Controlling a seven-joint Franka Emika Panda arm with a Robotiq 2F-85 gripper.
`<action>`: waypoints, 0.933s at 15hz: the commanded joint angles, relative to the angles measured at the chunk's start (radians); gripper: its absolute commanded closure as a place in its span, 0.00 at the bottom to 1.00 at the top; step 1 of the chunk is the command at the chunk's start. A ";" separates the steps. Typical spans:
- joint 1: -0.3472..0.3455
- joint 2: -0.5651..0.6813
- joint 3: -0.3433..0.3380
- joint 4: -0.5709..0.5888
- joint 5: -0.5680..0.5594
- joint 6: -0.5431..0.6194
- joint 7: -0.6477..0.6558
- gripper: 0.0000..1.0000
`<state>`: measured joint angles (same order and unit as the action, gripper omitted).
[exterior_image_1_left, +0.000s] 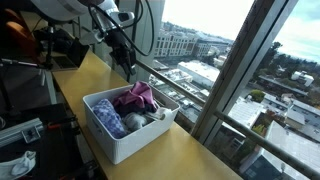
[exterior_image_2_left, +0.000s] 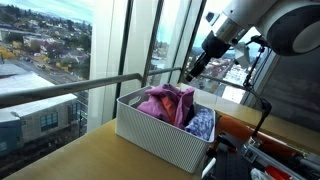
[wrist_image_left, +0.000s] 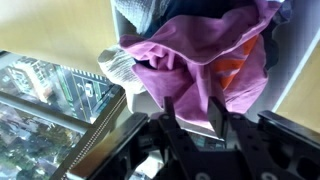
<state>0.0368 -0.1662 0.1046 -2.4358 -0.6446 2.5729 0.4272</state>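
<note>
As the gripper (exterior_image_1_left: 128, 70) hangs over the purple cloth (exterior_image_1_left: 137, 97), it stands half-open, empty.

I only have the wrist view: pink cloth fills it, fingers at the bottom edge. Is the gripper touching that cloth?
Observer: It does not look so. In both exterior views the gripper hangs just above the pink cloth, apart from it.
Operator: What is the cloth lying in?
Observer: A white ribbed bin; the cloth is heaped above its rim.
Operator: Anything else in there?
Observer: A blue-patterned cloth lies beside the pink one, on the side away from the gripper.
</note>
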 joint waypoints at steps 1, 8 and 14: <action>-0.031 0.088 0.006 0.066 -0.047 0.033 0.018 0.89; -0.017 0.290 -0.041 0.217 -0.060 0.046 0.019 1.00; -0.002 0.598 -0.117 0.343 0.019 0.127 -0.033 1.00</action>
<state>0.0149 0.2524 0.0271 -2.1821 -0.6758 2.6496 0.4288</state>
